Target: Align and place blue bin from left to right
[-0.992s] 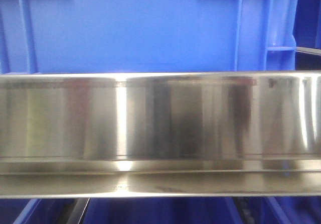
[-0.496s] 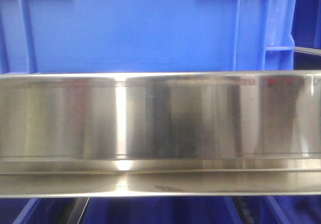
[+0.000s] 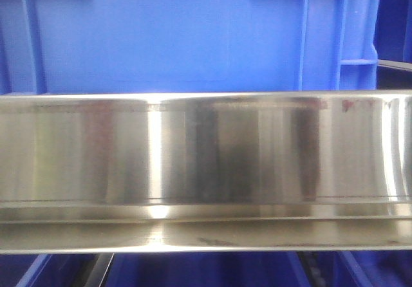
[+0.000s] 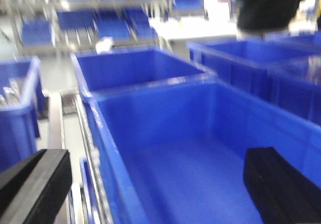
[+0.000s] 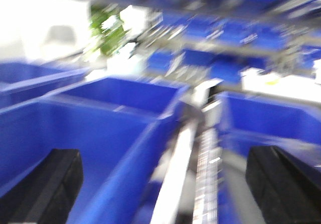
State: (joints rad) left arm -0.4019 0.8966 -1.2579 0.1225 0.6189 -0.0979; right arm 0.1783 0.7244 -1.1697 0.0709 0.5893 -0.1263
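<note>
Rail (image 3: 206,171) nearest: polished steel, streaked with reflections. Blue bin (image 3: 167,36) just behind rail: bright blue, smooth wall, vertical ribs near corners, flanged rim. Left gripper (image 4: 155,184) fingers spread, astride bin wall. Right gripper (image 5: 165,184) fingers spread too, blurred, rail between them.
</note>
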